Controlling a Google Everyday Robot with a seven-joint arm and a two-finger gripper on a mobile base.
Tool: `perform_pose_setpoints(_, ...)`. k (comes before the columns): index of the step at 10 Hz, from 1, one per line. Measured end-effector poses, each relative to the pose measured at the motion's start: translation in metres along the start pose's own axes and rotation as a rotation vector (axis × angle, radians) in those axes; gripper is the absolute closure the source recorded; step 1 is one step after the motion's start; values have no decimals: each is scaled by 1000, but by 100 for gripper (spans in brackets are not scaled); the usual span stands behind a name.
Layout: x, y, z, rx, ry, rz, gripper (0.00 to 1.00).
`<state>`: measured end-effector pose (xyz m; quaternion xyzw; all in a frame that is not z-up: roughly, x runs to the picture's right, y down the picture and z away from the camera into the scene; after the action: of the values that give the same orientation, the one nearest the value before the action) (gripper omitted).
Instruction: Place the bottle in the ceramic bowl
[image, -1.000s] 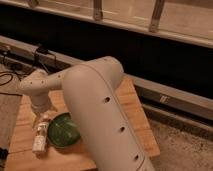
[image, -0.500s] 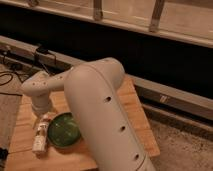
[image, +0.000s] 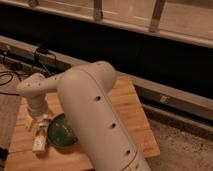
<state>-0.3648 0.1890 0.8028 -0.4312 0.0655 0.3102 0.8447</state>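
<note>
Camera view: end effector spread over the far end of the bottle, bowl waiting just beside it

Camera view is looking down over the robot's pale arm (image: 95, 115), which is filling the middle of the scene and reaching toward the left. The end effector (image: 42, 120) is hanging below the wrist at the left side of the wooden counter (image: 135, 115), with its fingers standing spread rather than pinching anything.

The bottle (image: 39, 139) is lying on its side on the counter, directly under and slightly nearer than the end effector. Its long axis is running from far to near, with its pale label facing up. The far end of the bottle is sitting right at the fingertips; whether they are touching it cannot be told.

The ceramic bowl (image: 62, 135) is resting on the counter just to the right of the bottle, its dark green inside facing up. The arm is partly covering the bowl's right edge. The bottle is lying outside the bowl, close to its left rim.

Dark cables (image: 10, 77) are trailing across the floor at the far left, beyond the counter's edge.
</note>
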Motion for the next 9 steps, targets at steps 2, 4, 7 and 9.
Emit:
perform_pose_setpoints(2, -1, 3, 19, -31, 37, -9, 21)
perform_pose_setpoints(4, -1, 4, 30, -39, 69, -13, 33)
perform_pose_setpoints(7, -1, 3, 30, -37, 77, -13, 64)
perform_pose_setpoints(9, -3, 6, 29, -39, 75, -17, 85)
